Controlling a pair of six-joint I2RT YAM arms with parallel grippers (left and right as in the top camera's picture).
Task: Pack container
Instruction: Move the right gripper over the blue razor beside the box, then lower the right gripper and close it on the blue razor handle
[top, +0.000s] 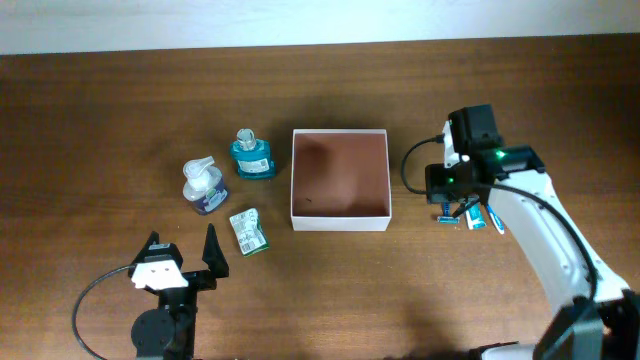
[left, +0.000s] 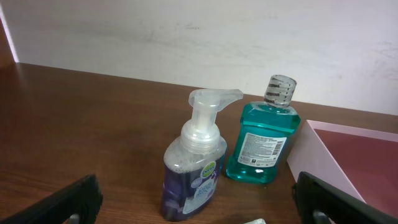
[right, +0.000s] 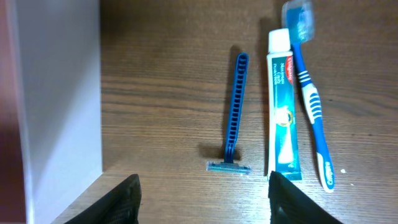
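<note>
A: Two to report, starting with the left gripper: gaping at its widest, gripping nothing, hanging low over the table at the near left.

B: Facing what?

A: Facing a clear soap pump bottle and a teal mouthwash bottle, standing upright just beside each other. Also sitting close to a small green packet, lying flat on the wood.

B: Moving on to the right gripper?

A: Hovering partly open, clasping nothing, well above a blue razor, not yet around it. Looking past it at a toothpaste tube and a blue toothbrush, lying side by side.

B: Placing the container?

A: Sitting open-topped near the table's middle, between the bottles and the razor, just beside the teal one.
</note>
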